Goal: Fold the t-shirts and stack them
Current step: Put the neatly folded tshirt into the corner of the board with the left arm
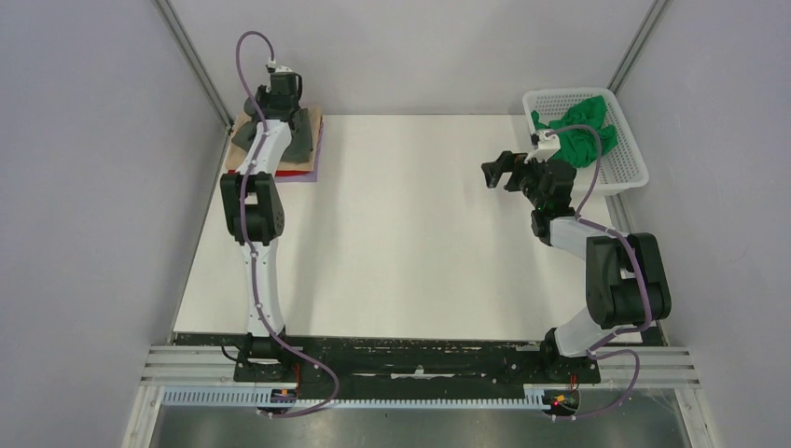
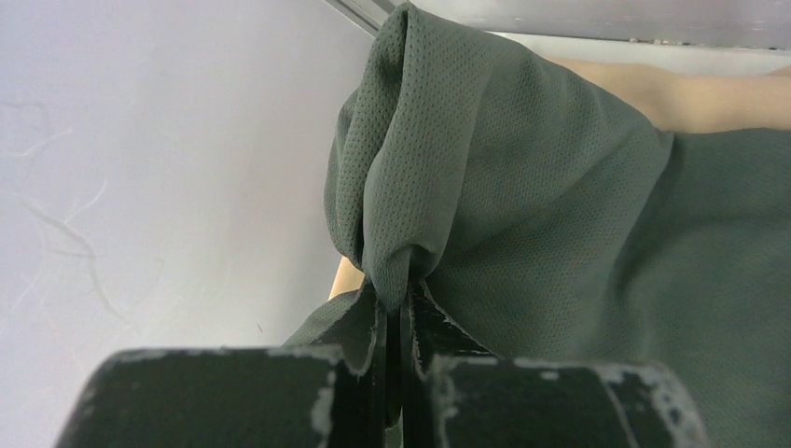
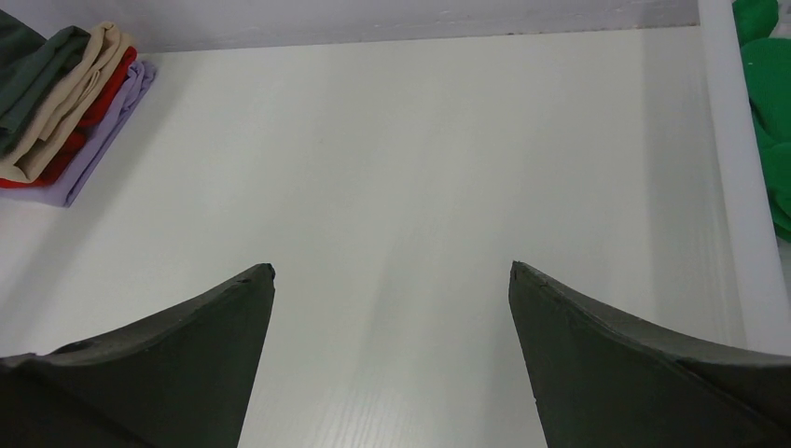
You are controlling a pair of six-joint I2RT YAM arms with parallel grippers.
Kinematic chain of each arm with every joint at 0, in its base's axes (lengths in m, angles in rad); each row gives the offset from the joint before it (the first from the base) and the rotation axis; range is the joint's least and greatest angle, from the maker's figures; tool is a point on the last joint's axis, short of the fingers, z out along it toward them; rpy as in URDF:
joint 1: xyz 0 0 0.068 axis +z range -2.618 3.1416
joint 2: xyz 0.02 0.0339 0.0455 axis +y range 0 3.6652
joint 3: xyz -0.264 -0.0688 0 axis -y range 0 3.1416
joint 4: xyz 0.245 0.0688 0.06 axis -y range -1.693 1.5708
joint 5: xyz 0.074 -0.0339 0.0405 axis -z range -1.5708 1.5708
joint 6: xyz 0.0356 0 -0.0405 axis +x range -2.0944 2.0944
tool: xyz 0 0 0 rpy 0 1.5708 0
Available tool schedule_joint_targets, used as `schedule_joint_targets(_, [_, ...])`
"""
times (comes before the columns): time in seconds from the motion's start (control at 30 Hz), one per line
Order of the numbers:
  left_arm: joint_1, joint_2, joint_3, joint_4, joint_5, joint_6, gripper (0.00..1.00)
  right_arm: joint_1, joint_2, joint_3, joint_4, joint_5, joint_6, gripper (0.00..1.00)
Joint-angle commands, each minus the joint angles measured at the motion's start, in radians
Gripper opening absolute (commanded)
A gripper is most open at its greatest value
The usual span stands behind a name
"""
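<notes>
Four shirts make a pile at the far left corner of the surface (image 1: 410,233): a lilac shirt (image 3: 98,149) at the bottom, a red shirt (image 3: 110,89) on it, a tan shirt (image 3: 75,93) above that, and a dark grey shirt (image 2: 560,233) on top. The lower three lie folded flat with their edges stepped, each showing a little past the one above. The grey one is not flat. A bunch of its mesh cloth is drawn up into a ridge, and the left pincer (image 2: 403,303) is clamped tight on that ridge, its two fingers pressed together with the cloth squeezed between them. The left arm reaches out along the left edge of the surface, close to the wall. The fifth, a green shirt (image 1: 580,131), lies crumpled in a white mesh basket (image 1: 627,175) at the far right corner, well apart from the pile. Just beside the basket, on its left, the right pincer (image 3: 392,266) hangs over the bare surface with its fingers spread wide and nothing between them, pointed across toward the pile.
</notes>
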State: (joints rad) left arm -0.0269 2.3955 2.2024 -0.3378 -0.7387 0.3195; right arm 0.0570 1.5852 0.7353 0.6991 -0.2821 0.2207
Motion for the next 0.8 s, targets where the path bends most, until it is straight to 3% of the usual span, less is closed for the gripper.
schedule_joint_targets(0.0, [0.040, 0.021, 0.052, 0.069, 0.020, 0.002, 0.04, 0.006, -0.007, 0.040, 0.016, 0.022, 0.007, 0.98])
schedule_joint_targets(0.17, [0.086, 0.037, 0.060, 0.038, 0.033, -0.038, 0.13, 0.018, -0.002, 0.051, 0.014, 0.033, 0.009, 0.98])
schedule_joint_targets(0.23, [0.093, 0.047, 0.063, 0.030, 0.026, -0.046, 0.20, 0.021, 0.008, 0.061, 0.006, 0.035, 0.010, 0.98])
schedule_joint_targets(0.27, [0.096, 0.052, 0.075, 0.020, 0.017, -0.056, 0.34, 0.023, 0.012, 0.069, -0.001, 0.034, 0.011, 0.98])
schedule_joint_targets(0.3, [0.099, 0.058, 0.088, 0.003, 0.009, -0.067, 0.55, 0.025, 0.014, 0.071, -0.003, 0.034, 0.013, 0.98])
schedule_joint_targets(0.4, [0.101, 0.058, 0.123, -0.030, -0.005, -0.096, 0.64, 0.032, 0.007, 0.074, 0.005, 0.035, 0.015, 0.98])
schedule_joint_targets(0.43, [0.101, 0.052, 0.128, -0.044, -0.006, -0.111, 0.71, 0.033, 0.006, 0.076, 0.004, 0.035, 0.016, 0.98])
schedule_joint_targets(0.5, [0.101, 0.025, 0.128, -0.068, -0.004, -0.165, 0.98, 0.035, -0.003, 0.075, 0.005, 0.035, 0.013, 0.98])
schedule_joint_targets(0.63, [0.101, -0.036, 0.127, -0.164, 0.047, -0.296, 1.00, 0.035, -0.025, 0.065, 0.006, 0.035, 0.008, 0.98])
schedule_joint_targets(0.77, [0.098, -0.132, 0.058, -0.243, 0.282, -0.451, 1.00, 0.034, -0.053, 0.049, 0.001, 0.035, -0.001, 0.98])
